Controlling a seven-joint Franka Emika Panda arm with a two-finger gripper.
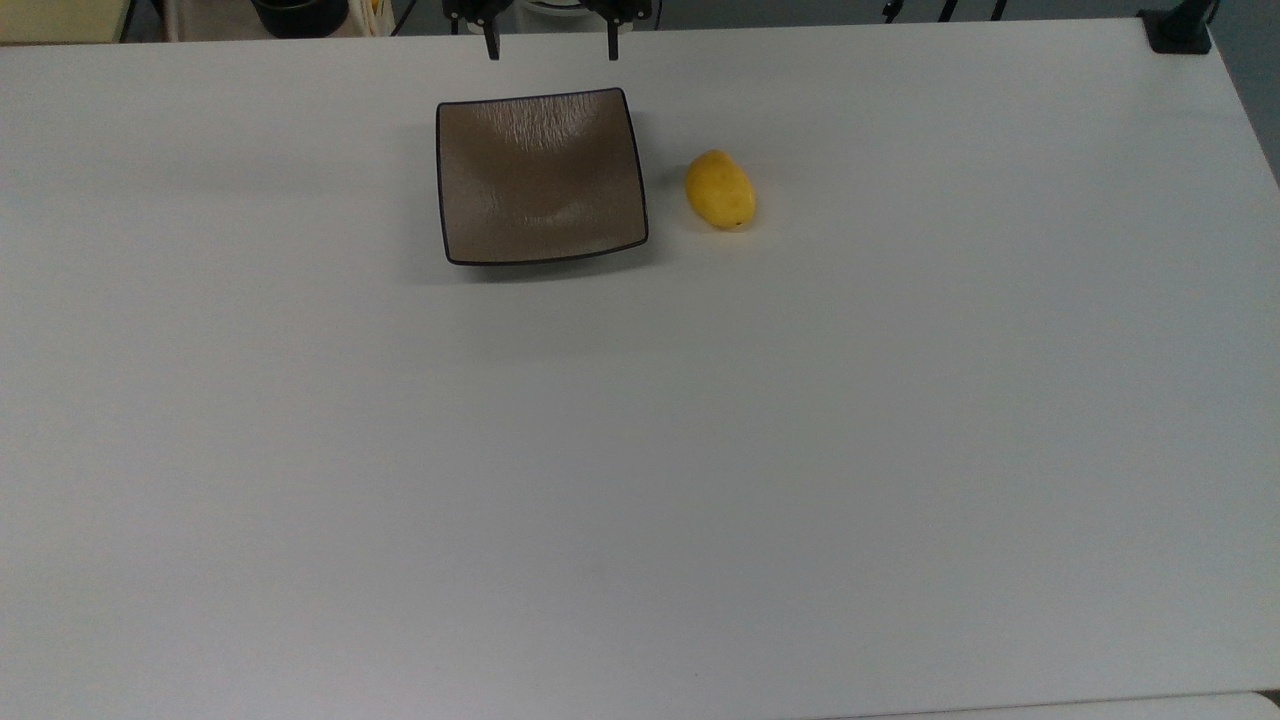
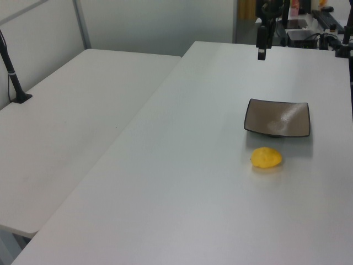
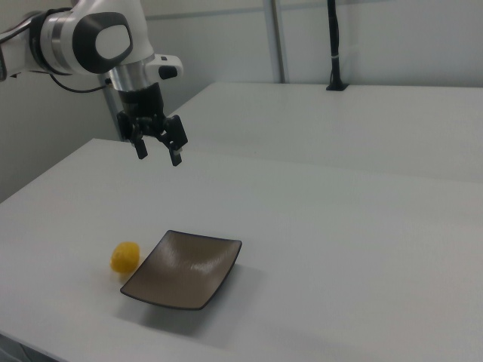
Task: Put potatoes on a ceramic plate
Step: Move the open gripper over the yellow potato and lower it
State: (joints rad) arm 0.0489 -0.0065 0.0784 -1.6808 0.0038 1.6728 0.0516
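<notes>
- The robot's black two-finger claw hangs in the air above the big white surface, near its far edge in the top view.
- The claw's two fingers are spread wide apart, and nothing is between them.
- In the top view the fingers point down just past the far edge of the plate.
- The white robot arm reaches in from the right view's left.
- The square, shiny brown ceramic plate with a thin black rim lies flat on the surface. Nothing is on it.
- The smooth, bright yellow, egg-shaped potato lies on the surface, not on the plate.
- In the top view the potato is just beside the plate, on the top view's right, with a small gap between them.
- In the left view the potato is nearer the camera than the plate.
- In the right view the potato sits at the plate's left side.
- A small dark spot shows on the potato's near end in the top view.
- The claw is well apart from the potato.
</notes>
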